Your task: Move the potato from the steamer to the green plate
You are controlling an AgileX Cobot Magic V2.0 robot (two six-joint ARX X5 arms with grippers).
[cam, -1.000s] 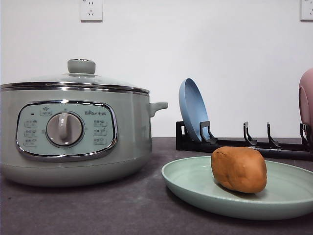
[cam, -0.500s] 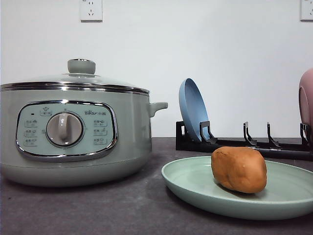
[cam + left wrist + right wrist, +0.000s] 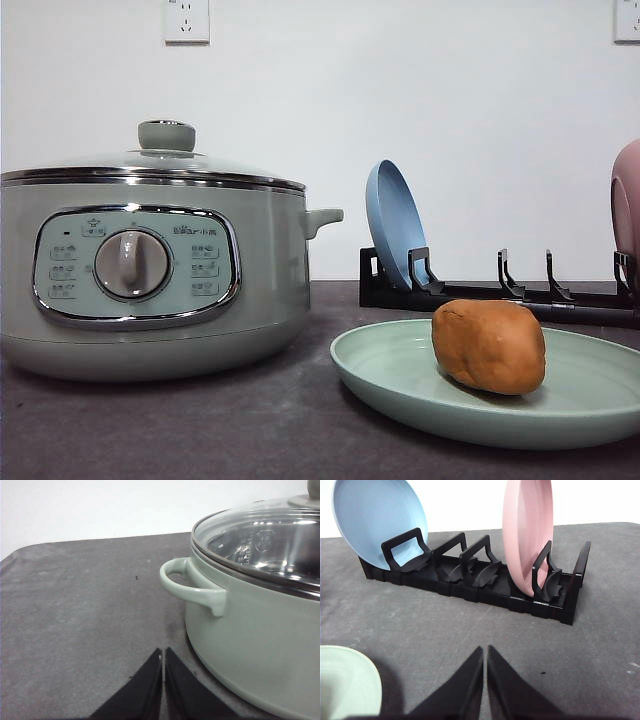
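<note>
At the left of the front view sits the large round sage-green electric steamer [image 3: 150,265], its glass lid with green knob [image 3: 166,135] in place. Lower right in that frame, the lumpy orange-brown potato [image 3: 489,346] rests on the wide shallow pale-green plate [image 3: 400,385]; behind them a black slotted dish rack [image 3: 480,290] holds an upright blue plate [image 3: 395,225]. The left gripper [image 3: 163,660], beside the steamer's side handle [image 3: 192,586], has its fingers pressed together on nothing. The right gripper [image 3: 485,657], facing the rack and a pink dish [image 3: 527,535], is likewise closed and empty. The transfer looks complete; nothing further seems needed beyond keeping both arms clear.
</note>
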